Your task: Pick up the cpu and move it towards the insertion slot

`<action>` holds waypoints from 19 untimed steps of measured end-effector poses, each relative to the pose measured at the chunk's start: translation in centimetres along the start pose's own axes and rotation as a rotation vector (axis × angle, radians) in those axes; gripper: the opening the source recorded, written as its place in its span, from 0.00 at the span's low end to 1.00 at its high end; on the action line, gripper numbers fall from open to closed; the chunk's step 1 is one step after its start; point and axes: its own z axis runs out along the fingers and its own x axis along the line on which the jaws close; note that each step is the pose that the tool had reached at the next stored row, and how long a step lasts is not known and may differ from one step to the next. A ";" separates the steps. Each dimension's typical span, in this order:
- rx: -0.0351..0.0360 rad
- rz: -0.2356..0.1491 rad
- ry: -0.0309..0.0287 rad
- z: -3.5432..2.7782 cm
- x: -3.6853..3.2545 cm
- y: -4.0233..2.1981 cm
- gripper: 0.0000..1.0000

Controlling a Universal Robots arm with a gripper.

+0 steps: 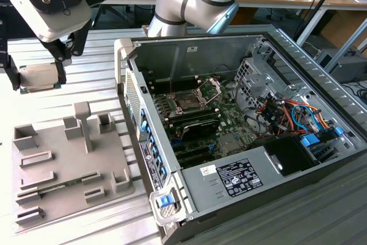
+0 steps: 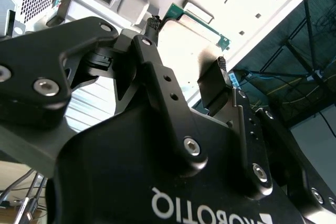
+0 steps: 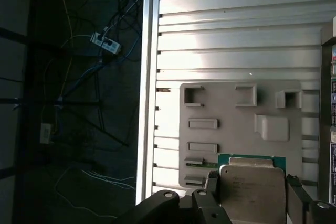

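Exterior view: pincer point(image 1: 38, 80) pinching the cpu point(image 1: 39, 76) by two opposite edges, up off the bench point(image 1: 97, 78), well apart from the insertion slot point(image 1: 189, 102).

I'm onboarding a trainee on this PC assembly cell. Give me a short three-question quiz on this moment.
1. True or false: the cpu lies in the grey tray.
2. What does the gripper hold? A) memory stick B) cpu C) nothing
3. Fill in: in the exterior view, the insertion slot sits inside the open computer ____.
Key: 1 false; 2 B; 3 case.
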 end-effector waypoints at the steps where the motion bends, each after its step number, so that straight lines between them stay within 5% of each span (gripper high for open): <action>1: 0.0000 0.000 0.0001 0.00 -0.05 0.00 0.55; 15: 0.0000 0.000 0.0002 -0.01 -0.83 -0.05 0.55; 19: 0.0000 0.000 0.0011 -0.01 -1.65 -0.09 0.55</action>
